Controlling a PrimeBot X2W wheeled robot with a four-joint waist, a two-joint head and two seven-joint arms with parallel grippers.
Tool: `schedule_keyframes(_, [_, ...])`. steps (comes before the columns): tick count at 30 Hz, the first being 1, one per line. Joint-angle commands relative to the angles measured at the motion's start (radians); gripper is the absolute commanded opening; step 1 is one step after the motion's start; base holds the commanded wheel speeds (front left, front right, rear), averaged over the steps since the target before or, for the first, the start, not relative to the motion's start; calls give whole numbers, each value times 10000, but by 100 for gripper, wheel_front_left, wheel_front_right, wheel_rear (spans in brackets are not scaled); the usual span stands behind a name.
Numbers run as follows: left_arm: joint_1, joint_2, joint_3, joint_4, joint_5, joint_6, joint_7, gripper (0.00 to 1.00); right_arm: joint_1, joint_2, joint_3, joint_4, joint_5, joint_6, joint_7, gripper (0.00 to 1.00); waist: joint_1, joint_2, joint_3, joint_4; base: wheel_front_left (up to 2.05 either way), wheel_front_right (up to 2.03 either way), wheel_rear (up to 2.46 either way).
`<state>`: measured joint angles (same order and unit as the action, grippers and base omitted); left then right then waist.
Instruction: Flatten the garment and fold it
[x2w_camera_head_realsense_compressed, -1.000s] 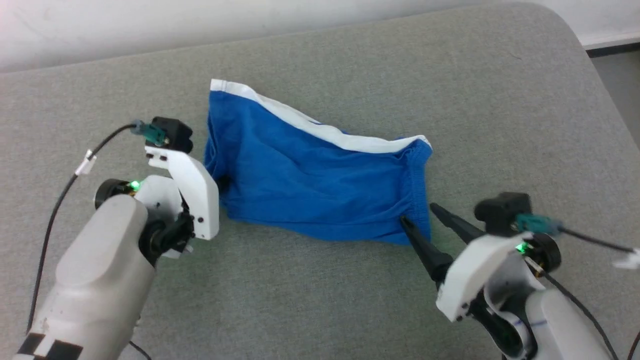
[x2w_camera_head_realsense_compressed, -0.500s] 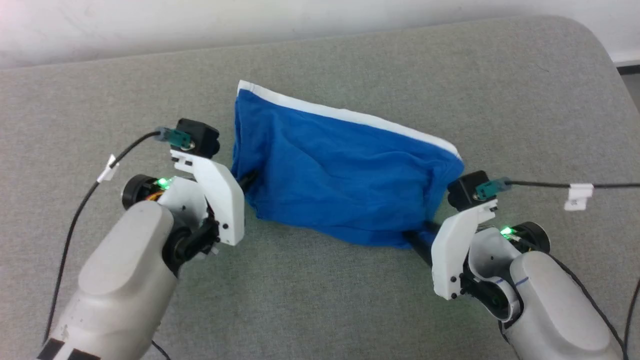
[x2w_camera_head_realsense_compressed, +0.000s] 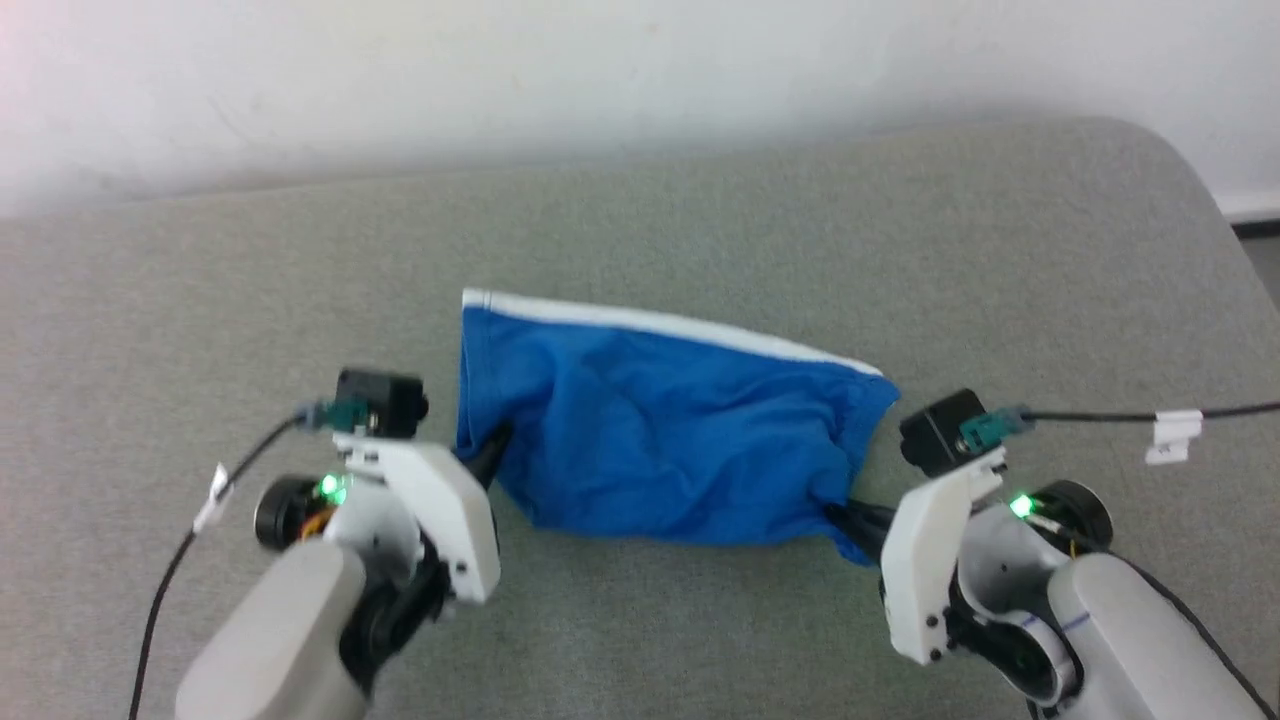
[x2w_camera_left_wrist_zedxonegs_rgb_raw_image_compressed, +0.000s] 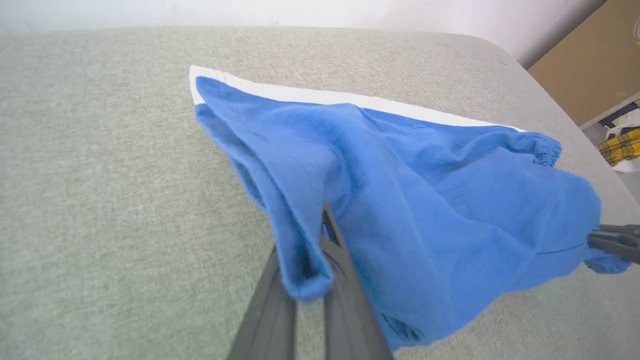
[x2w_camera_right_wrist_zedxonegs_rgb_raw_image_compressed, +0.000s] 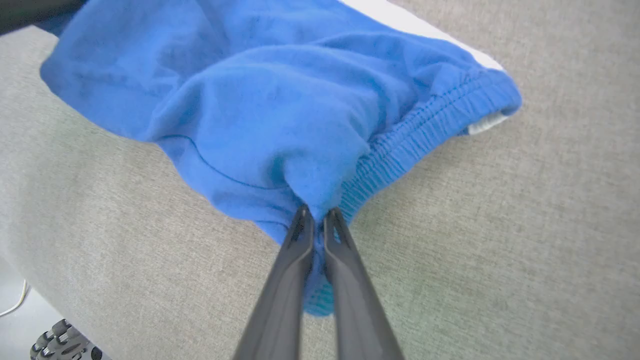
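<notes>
Both ends of the garment (x2w_camera_head_realsense_compressed: 670, 450) are held, one by each arm. The garment is a bright blue pair of shorts, and it sits in the middle of the grey table top (x2w_camera_head_realsense_compressed: 640, 220), between the two arms. The left gripper (x2w_camera_head_realsense_compressed: 490, 455) is at the left end of the shorts. Its two dark fingers (x2w_camera_left_wrist_zedxonegs_rgb_raw_image_compressed: 345, 270) are squeezed close with a fold of blue cloth pinched between them, and a bit of cloth hangs over the tips. The right gripper (x2w_camera_right_wrist_zedxonegs_rgb_raw_image_compressed: 317, 215) is at the near right corner. Its fingers (x2w_camera_right_wrist_zedxonegs_rgb_raw_image_compressed: 285, 290) are pressed tight together on a bunch of cloth, right beside the crinkly stretchy band (x2w_camera_right_wrist_zedxonegs_rgb_raw_image_compressed: 425, 125) of the waist. The far edge of the shorts has a white band (x2w_camera_head_realsense_compressed: 650, 322), and that edge lies flat on the table top. The near side looks lifted up a little where the grippers grip it, and the cloth sags between them. The blue cloth is full of wrinkles and soft bumps. A green light (x2w_camera_head_realsense_compressed: 330, 487) glows on the left wrist and another green light (x2w_camera_head_realsense_compressed: 1018, 505) on the right wrist. Behind the table is a white wall (x2w_camera_head_realsense_compressed: 600, 70). In the left wrist view a brown board (x2w_camera_left_wrist_zedxonegs_rgb_raw_image_compressed: 595, 55) and something with yellow checks (x2w_camera_left_wrist_zedxonegs_rgb_raw_image_compressed: 620, 147) sit past the far corner of the table
</notes>
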<state>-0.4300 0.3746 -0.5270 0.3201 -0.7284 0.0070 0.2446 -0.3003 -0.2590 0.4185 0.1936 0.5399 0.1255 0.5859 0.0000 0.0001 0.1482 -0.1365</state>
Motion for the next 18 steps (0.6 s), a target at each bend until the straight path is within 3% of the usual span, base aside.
schedule_keyframes(1, [637,173,39,-447,92,255,-127,0,367,-145,-6,-300,73,52,-15,0,0,-1,-836,408,0,0,0])
schedule_keyframes(7, [2966,626,194,-2300,-37,1417,-176,0,1520,-554,-200,-1089,16,52,251,0,0,-1,-1399,707,0,0,0])
schedule_keyframes(12, [4400,425,104,-2842,-483,1863,-149,0,2207,-670,-286,-995,-588,52,32,0,0,-1,-1402,899,0,0,0])
schedule_keyframes(13, [4557,303,35,-2797,-611,1838,-120,5,2336,-640,-312,-921,-721,52,-39,31,0,-1,-1387,943,0,0,0])
schedule_keyframes(14, [4655,196,-6,-2717,-694,1819,-142,45,2465,-599,-314,-854,-834,52,-95,75,0,-1,-1366,965,0,0,0])
schedule_keyframes(15, [4705,105,-56,-2599,-721,1803,-182,100,2581,-559,-305,-819,-936,52,-176,100,0,-1,-1344,984,0,0,0])
schedule_keyframes(18, [4701,-42,-133,-2403,-695,1738,-344,100,2779,-477,-345,-850,-1134,52,-490,100,0,-1,-1313,1008,0,0,0])
